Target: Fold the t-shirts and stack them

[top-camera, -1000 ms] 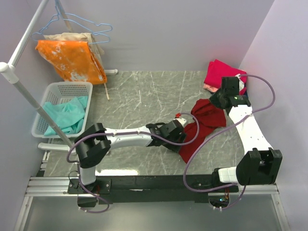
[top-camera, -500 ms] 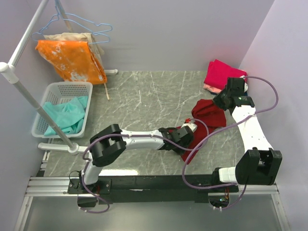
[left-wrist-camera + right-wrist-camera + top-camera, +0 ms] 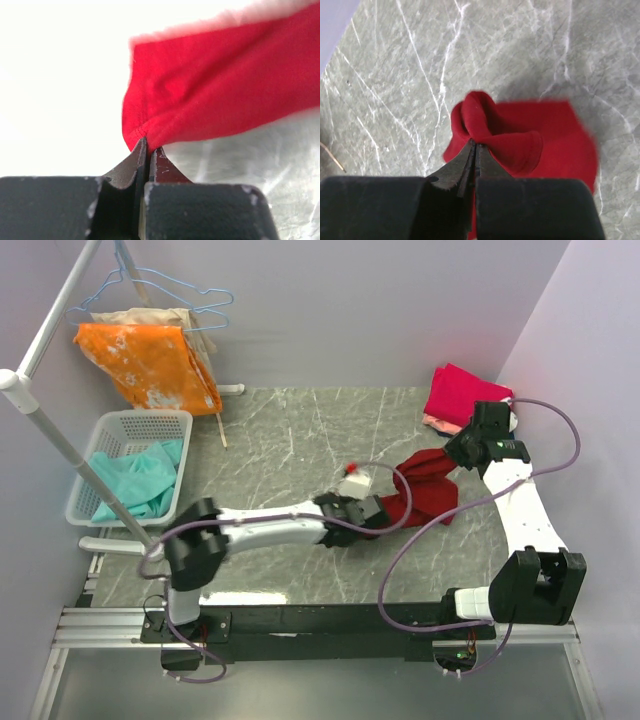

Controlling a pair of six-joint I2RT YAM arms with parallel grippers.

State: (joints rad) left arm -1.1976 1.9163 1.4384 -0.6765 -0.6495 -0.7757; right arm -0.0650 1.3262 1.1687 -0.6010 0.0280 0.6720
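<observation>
Maroon t-shirt (image 3: 425, 485) is hanging in a crumpled band across the right-centre of the table (image 3: 280, 440), strung between the two arms. Left gripper (image 3: 147, 145) is clenching a hem edge, with only a thin fold of cloth between its closed fingertips. Right gripper (image 3: 474, 145) is likewise clamping a bunched fold at the far end, near the pink folded pile (image 3: 455, 390) in the far right corner. Step in hand, as judged: spreading the shirt out flat before folding. The middle of the cloth is sagging and twisting, so the arms should be drawing apart evenly along one line until the held edge is running straight. Lifting should be only high enough for the body to be hanging free of wrinkles. Lowering should be starting from the trailing edge, onto the bare marble in the middle. The left pinch is looking shallow, so a sharp pull is risking a slip; gentle tension is advised. A purple cable (image 3: 383, 590) is looping close by the cloth and is worth watching for a snag. Which corners are being held, I cannot tell.
</observation>
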